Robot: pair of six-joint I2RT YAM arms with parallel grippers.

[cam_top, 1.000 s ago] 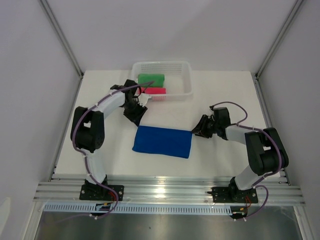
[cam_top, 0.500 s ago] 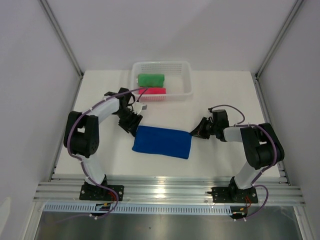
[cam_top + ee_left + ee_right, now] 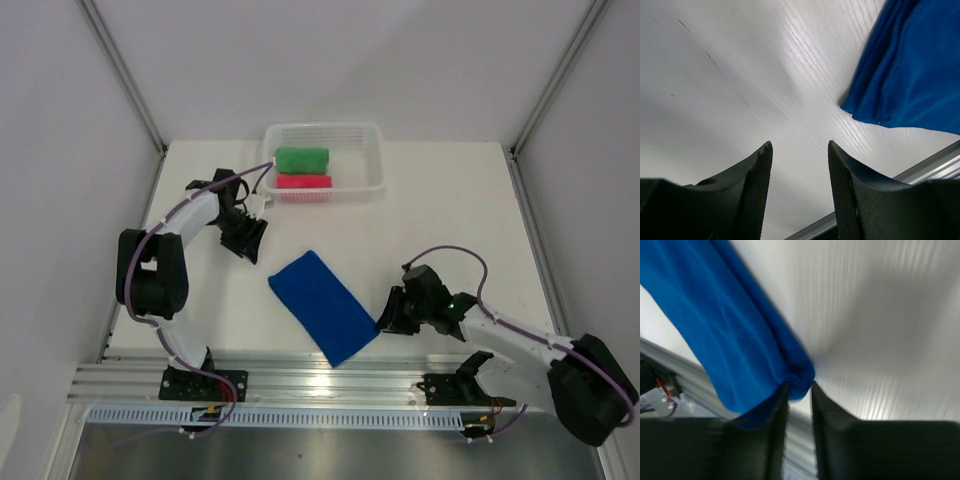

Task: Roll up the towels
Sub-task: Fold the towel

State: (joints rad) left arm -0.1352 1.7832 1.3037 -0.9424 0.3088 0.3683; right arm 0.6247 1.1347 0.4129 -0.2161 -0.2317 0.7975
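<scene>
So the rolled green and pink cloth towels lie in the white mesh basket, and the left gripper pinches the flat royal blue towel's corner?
No: the right gripper pinches a corner of the royal blue towel, as the right wrist view shows. The left gripper is open. The green towel and pink towel do lie in the white mesh basket.

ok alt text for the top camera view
The right claw pinches a corner of a flat blue towel on the table; the left claw is open, clear of it. A green towel and a pink towel sit rolled in a mesh basket.
</scene>
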